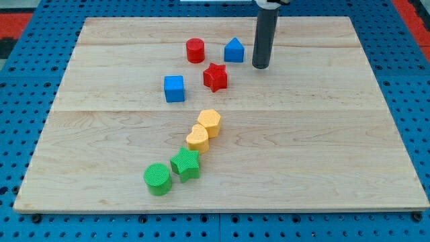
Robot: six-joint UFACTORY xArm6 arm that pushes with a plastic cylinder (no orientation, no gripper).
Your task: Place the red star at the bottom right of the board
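Observation:
The red star [216, 77] lies on the wooden board [322, 134] in its upper middle. My tip [260, 66] is to the star's upper right, a short gap away, not touching it. A blue house-shaped block [234, 50] sits just left of the rod, above the star. A red cylinder [195, 51] is up and left of the star. A blue cube [174, 89] is to the star's left.
A yellow hexagon [210, 122] and a yellow heart [198, 138] touch in the middle. Below them lie a green star [185, 165] and a green cylinder [158, 179]. A blue pegboard [410, 81] surrounds the board.

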